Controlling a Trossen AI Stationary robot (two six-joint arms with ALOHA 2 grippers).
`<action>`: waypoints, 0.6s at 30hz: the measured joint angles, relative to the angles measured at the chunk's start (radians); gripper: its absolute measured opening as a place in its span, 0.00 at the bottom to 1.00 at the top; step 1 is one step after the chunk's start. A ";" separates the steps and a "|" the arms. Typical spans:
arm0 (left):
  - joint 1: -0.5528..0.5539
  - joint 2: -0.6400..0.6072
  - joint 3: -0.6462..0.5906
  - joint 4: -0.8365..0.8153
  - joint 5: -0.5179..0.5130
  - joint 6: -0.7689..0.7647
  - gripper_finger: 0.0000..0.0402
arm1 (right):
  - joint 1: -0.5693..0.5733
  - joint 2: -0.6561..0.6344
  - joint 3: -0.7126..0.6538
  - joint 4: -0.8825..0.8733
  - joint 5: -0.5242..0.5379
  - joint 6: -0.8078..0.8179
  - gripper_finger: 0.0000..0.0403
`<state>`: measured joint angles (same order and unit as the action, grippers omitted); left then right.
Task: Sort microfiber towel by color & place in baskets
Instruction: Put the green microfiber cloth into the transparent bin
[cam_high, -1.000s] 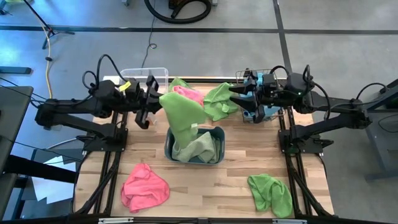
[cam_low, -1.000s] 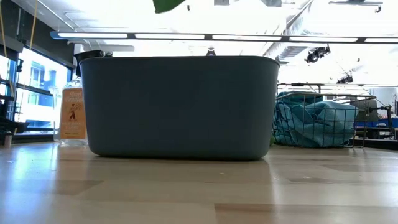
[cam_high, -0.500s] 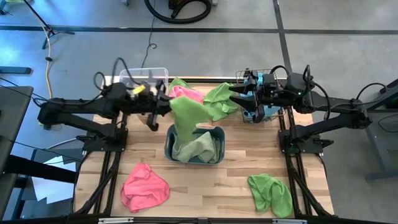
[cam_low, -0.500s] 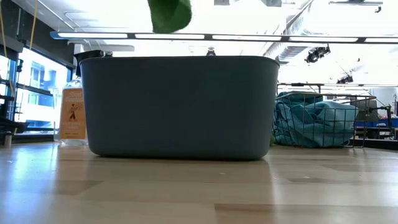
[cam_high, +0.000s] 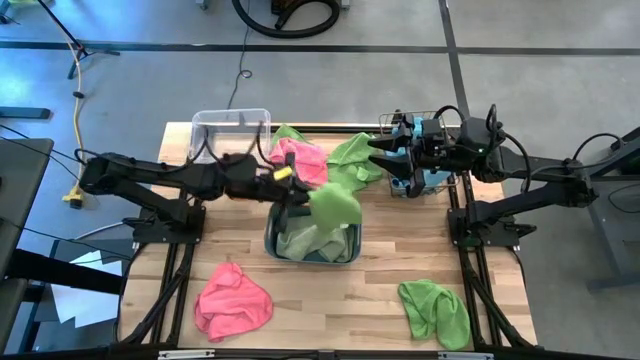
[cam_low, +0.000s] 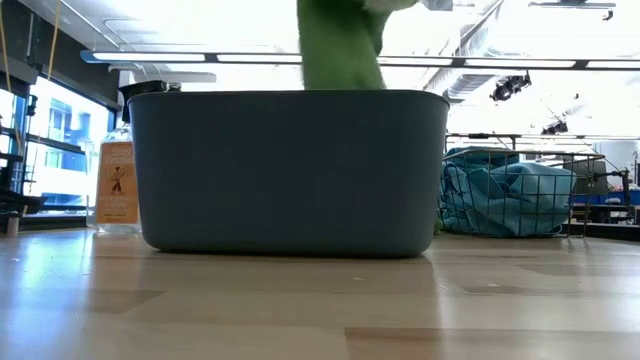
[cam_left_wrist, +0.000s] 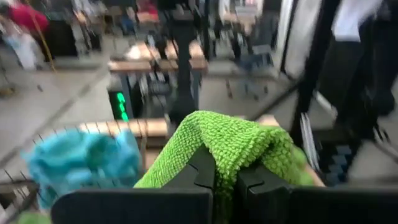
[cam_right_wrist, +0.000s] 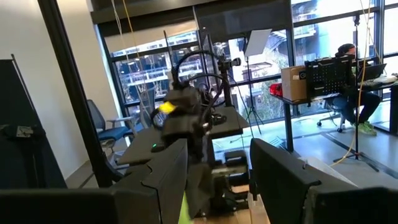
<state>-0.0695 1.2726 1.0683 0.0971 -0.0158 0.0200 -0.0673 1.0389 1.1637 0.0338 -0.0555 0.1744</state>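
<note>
My left gripper (cam_high: 303, 196) is over the grey-blue tub (cam_high: 350, 250), shut on a green towel (cam_high: 336, 205). In the low view that green towel (cam_low: 340, 45) hangs down behind the tub's rim (cam_low: 290, 95). More green cloth (cam_high: 310, 240) lies inside the tub. My right gripper (cam_high: 375, 152) waits open near the far right, beside the wire-mesh basket (cam_high: 432, 182) of teal towels (cam_low: 505, 190). The clear bin (cam_high: 232, 125) stands at the far left. A pink towel (cam_high: 300, 155) and a green one (cam_high: 352, 160) lie at the far edge. My left gripper pinches a bunched fold (cam_left_wrist: 231, 144) of the green towel between its two fingers (cam_left_wrist: 202, 171), coming level from the table's left. The cloth bulges over the fingertips and hangs slack below them. Its lower part reaches down inside the tub.
A pink towel (cam_high: 233, 300) lies near the near left corner and a green towel (cam_high: 435, 312) near the near right corner. A bottle (cam_low: 117, 185) stands beyond the tub in the low view. Bare wood shows between these two towels.
My left gripper has moved toward the table's right and down, from beside the clear bin to above the grey-blue tub, carrying the green towel. The towel has come down with it; its lower part now hangs inside the tub. My right arm has kept still.
</note>
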 joint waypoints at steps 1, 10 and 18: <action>-0.011 -0.001 0.000 -0.033 0.000 0.000 0.00 | 0.000 0.000 0.000 -0.005 0.000 0.000 0.43; -0.113 0.000 -0.006 -0.281 -0.066 -0.078 0.00 | 0.000 0.000 0.000 -0.034 0.000 0.000 0.43; -0.031 -0.007 -0.007 -0.443 0.113 -0.425 0.00 | 0.000 0.000 0.000 -0.069 0.000 0.000 0.43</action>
<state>-0.1003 1.2655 1.0611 -0.3459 0.0973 -0.4046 -0.0673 1.0389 1.1637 -0.0353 -0.0559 0.1741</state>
